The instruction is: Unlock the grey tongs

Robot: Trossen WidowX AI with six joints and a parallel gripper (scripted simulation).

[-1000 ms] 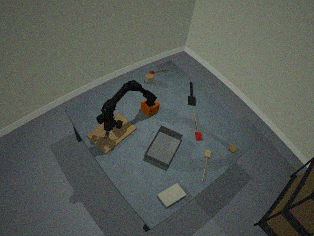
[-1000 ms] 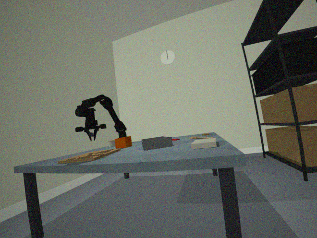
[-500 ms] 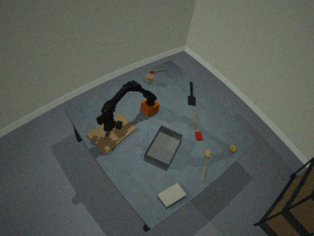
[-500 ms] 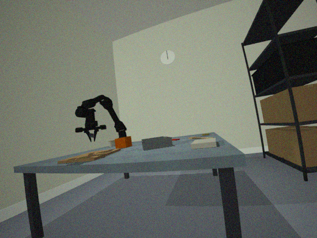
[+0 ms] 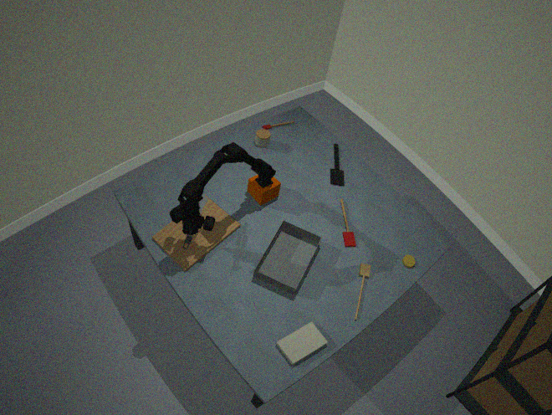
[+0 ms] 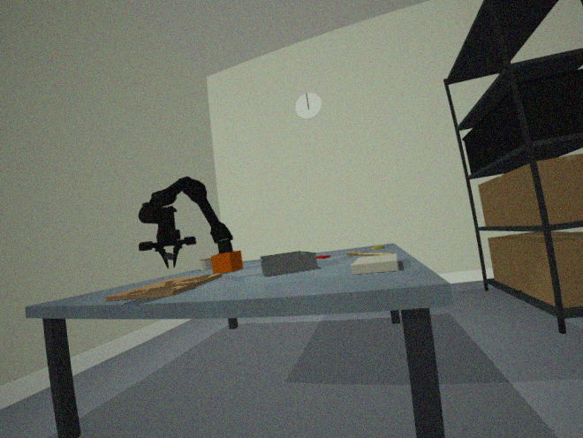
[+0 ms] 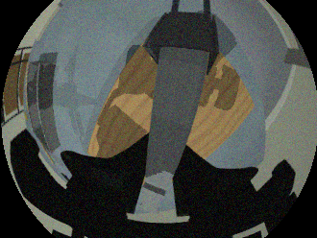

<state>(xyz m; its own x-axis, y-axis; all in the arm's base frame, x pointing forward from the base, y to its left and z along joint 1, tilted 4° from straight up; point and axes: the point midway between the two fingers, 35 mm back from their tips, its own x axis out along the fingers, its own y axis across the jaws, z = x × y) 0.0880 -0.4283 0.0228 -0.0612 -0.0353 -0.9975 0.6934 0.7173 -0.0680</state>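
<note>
My gripper (image 5: 189,238) (image 6: 170,267) (image 7: 161,135) points down above the wooden board, shut on the grey tongs. The tongs (image 5: 187,243) (image 7: 178,106) are held clear of the board, their broad grey length running up the wrist view to a dark block. Whether they are locked or unlocked, and which way the tips point, I cannot tell. The wooden board (image 5: 228,222) (image 6: 136,293) (image 7: 216,130) lies on the table below, partly in shadow. The roasting tin (image 5: 273,284) (image 6: 287,264) stands to the right of the board, with nothing across it.
An orange box (image 5: 263,191) (image 6: 226,262) stands at the arm's base. A pale block (image 5: 302,342) (image 6: 375,263) lies near the front edge. A red spatula (image 5: 349,238), a wooden spatula (image 5: 365,270), a black spatula (image 5: 336,176) and a yellow disc (image 5: 409,261) lie beyond the tin.
</note>
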